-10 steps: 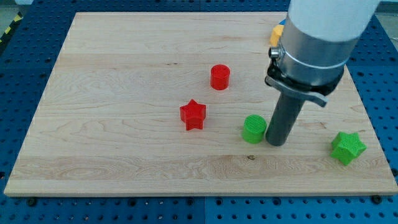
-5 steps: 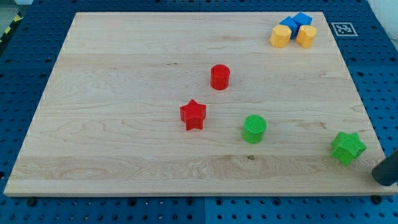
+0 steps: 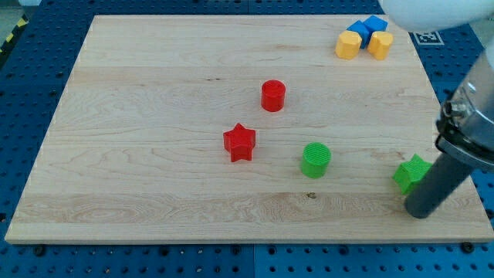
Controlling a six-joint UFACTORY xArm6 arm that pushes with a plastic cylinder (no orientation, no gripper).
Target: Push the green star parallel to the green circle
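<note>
The green star (image 3: 411, 172) lies near the board's right edge, low in the view, partly hidden behind my rod. My tip (image 3: 421, 211) rests on the board just below and to the right of the star, touching or nearly touching it. The green circle (image 3: 316, 160) stands to the star's left, about level with it, well apart from it.
A red star (image 3: 240, 142) and a red circle (image 3: 272, 96) sit near the board's middle. Two blue blocks (image 3: 367, 28) and two yellow blocks (image 3: 349, 45) cluster at the top right corner. The wooden board's right edge (image 3: 463, 166) runs close behind my rod.
My rod left the green circle, went to the board's lower right corner, then moved left against the green star. The star has shifted a little to the left and up.
</note>
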